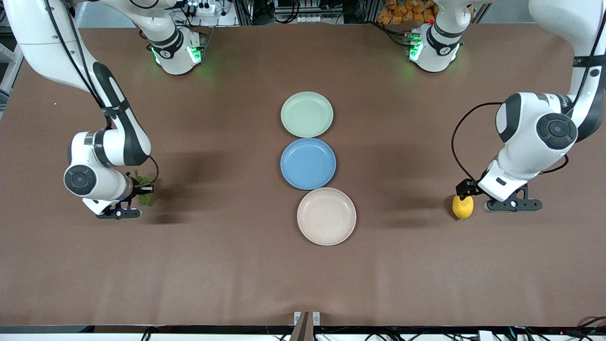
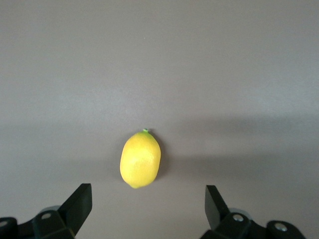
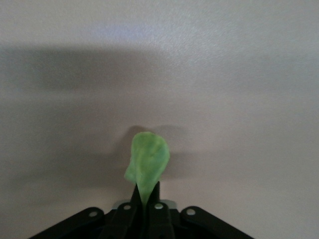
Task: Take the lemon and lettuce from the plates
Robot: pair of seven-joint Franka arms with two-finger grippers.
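Observation:
The yellow lemon [image 1: 462, 207] lies on the brown table toward the left arm's end, apart from the plates. My left gripper [image 1: 466, 192] is open high above it. In the left wrist view the lemon [image 2: 140, 159] lies ahead of the open left gripper [image 2: 148, 199], touched by neither finger. My right gripper [image 1: 142, 188] is shut on the green lettuce [image 1: 147, 199], low over the table toward the right arm's end. In the right wrist view the lettuce [image 3: 147, 159] sticks out of the shut right gripper [image 3: 148, 191]. The pale green plate [image 1: 307, 114] and the beige-pink plate [image 1: 326, 216] are empty.
A round blue plate [image 1: 308, 163] sits between the two other plates in a row at the table's middle; the green one is farthest from the front camera, the beige-pink one nearest. Both arm bases stand along the table's top edge.

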